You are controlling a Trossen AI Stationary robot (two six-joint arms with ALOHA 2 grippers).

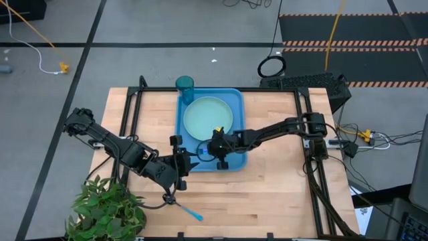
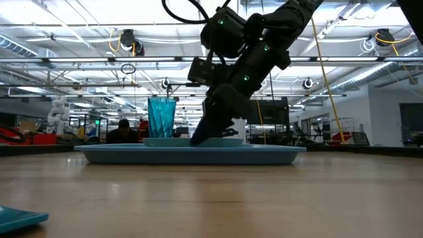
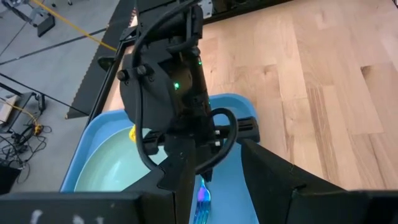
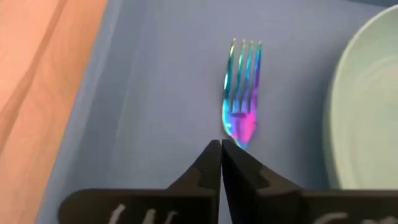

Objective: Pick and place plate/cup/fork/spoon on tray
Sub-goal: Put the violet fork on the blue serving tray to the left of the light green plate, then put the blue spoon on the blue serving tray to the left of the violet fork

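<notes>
The blue tray (image 1: 233, 161) lies mid-table with the mint-green plate (image 1: 208, 119) in its far part. The teal cup (image 1: 184, 84) stands at its far left corner. My right gripper (image 1: 215, 148) reaches down into the tray's near part and is shut on the fork (image 4: 242, 93), whose iridescent pronged head lies beside the plate (image 4: 367, 106). My left gripper (image 1: 182, 163) is open and empty over the tray's near left corner. The spoon (image 1: 190, 213) lies on the table near the front edge. My right gripper pinches the fork just behind its head, at the neck (image 4: 235, 138), between its two fingertips (image 4: 208, 163). The fingers slant down from the table's right and lie along the fork. The handle is hidden under the fingers. The head sits low over the tray floor; whether it touches, I cannot tell.
A green plant (image 1: 107, 211) stands at the table's near left corner. A black frame (image 1: 130, 114) runs along the table's left, right and far sides. Bare wood lies to the right of the tray (image 1: 281, 174).
</notes>
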